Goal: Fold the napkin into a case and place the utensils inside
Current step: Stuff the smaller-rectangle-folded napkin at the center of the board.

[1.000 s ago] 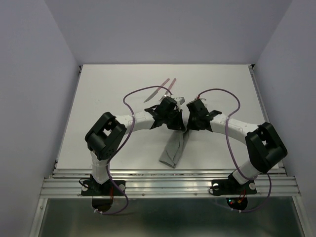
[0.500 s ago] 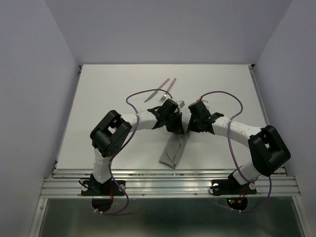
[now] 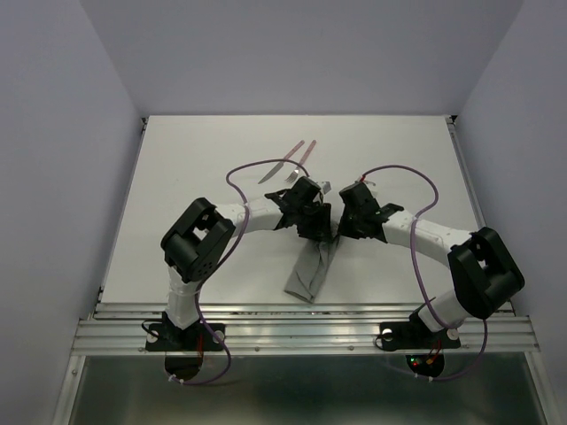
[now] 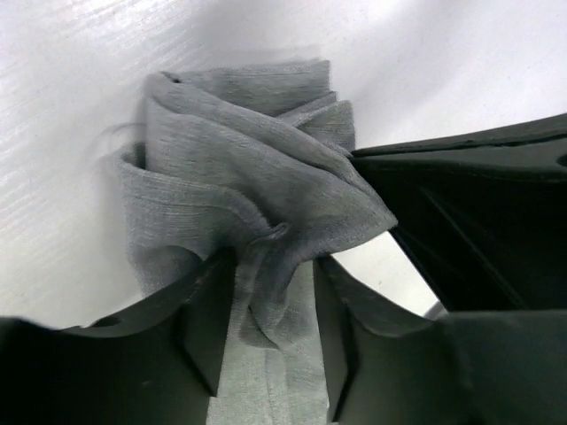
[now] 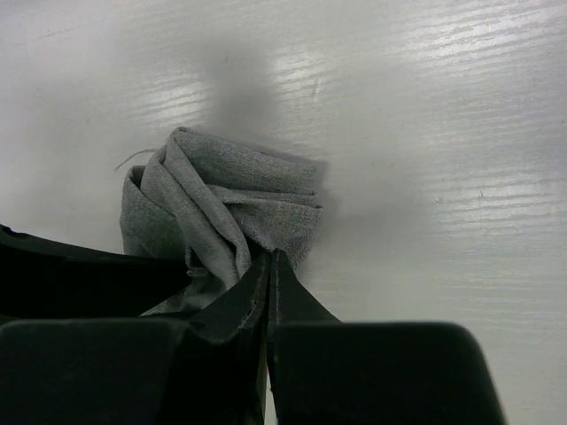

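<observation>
Top external view shows the napkin (image 3: 310, 270) as a rumpled narrow strip, its far end pinched by the closed right gripper (image 5: 267, 257) and straddled loosely by the left gripper (image 4: 270, 266), while the utensils (image 3: 292, 159) lie beyond, not yet inserted.

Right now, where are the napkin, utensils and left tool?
napkin (image 3: 309, 276), top view, its near end.
utensils (image 3: 294, 147), top view, one pink handle.
left tool (image 4: 270, 305), left wrist view, midway between its fingertips.

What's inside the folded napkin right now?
Only bunched folds show at the end of the napkin; its inside is covered. The utensils lie bare on the table farther out, not in it.
</observation>
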Controlling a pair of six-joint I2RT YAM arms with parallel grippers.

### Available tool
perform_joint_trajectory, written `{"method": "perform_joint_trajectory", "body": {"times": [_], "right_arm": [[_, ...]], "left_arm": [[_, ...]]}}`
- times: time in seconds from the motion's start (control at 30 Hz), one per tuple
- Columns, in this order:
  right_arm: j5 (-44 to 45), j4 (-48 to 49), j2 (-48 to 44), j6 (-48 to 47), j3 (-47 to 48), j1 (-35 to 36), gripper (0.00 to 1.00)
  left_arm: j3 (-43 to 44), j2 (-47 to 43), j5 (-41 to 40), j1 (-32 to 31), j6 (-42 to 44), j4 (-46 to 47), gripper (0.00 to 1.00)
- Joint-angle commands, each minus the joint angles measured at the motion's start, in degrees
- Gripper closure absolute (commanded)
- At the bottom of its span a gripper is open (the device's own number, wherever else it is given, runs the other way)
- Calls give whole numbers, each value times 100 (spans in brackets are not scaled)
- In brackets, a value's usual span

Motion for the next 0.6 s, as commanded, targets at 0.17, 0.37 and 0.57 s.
{"method": "perform_joint_trajectory", "body": {"times": [0.17, 0.37, 0.57], "right_arm": [[-1, 174, -153, 23, 7, 54, 99], [-28, 165, -136, 32, 7, 54, 99], [-19, 147, -180, 58, -19, 54, 99]], "left_arm": [[355, -768, -124, -24, 281, -596, 34], [425, -962, -99, 29, 325, -588, 50], [469, -830, -28, 47, 325, -500, 46]]}}
